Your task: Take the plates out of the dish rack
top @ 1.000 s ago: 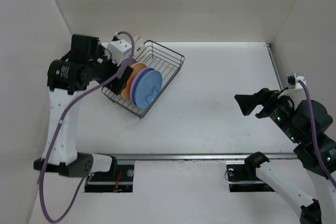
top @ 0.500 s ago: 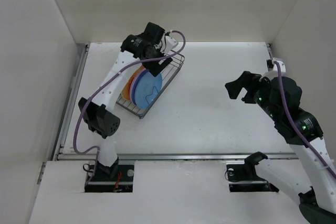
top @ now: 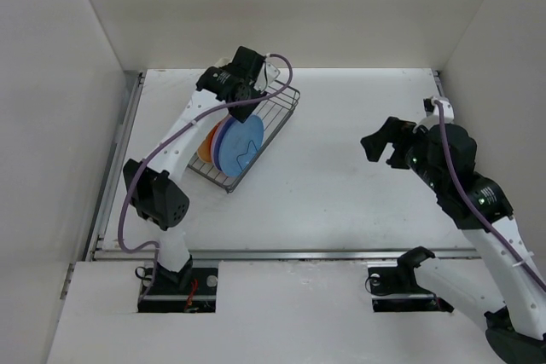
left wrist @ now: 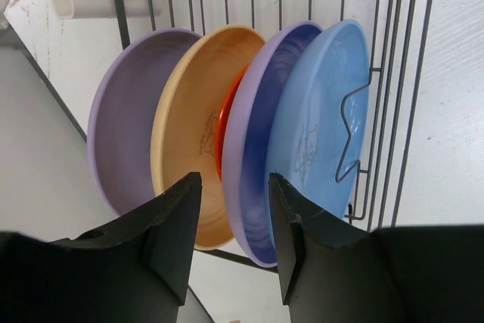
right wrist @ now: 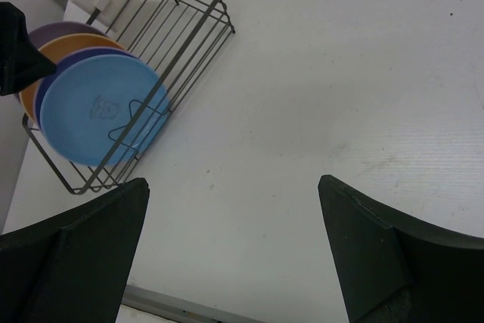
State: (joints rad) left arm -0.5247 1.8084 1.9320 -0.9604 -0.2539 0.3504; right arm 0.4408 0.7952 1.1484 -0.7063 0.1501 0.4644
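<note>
Blue plate [left wrist: 318, 126] at dish rack [top: 286, 95] edge, left fingers [left wrist: 170, 240] apart at rims [left wrist: 246, 209], right fingers [right wrist: 83, 255] wide over table [top: 341, 176].

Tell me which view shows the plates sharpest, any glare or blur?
Left wrist: plates crisp, evenly lit, no glare; left pincer a black silhouette. Right wrist: sharp, plates small in a corner. Top external: left arm covers part of the dish rack.
</note>
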